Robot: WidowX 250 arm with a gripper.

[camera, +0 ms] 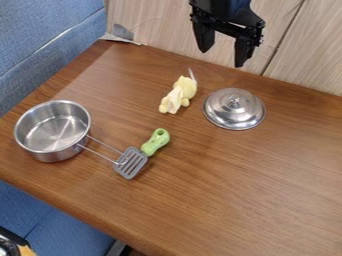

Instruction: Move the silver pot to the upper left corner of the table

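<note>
Brown wood desk, blue seating along its upper-left side, more blue at lower left. Black gripper hangs at top, right of center, by the desk's far edge. Fingers released, spread apart, nothing between. Silver pot upright at the desk's left side, open top up, well apart from the upper-left corner; wire handle points lower right. Silver lid right of center toward the back, knob up. Spatula right of the pot, gray slotted head at the pot handle's end, green grip angled up-right; can't tell which is on top. Small yellow plush toy between pot and lid, nearer the lid.
</note>
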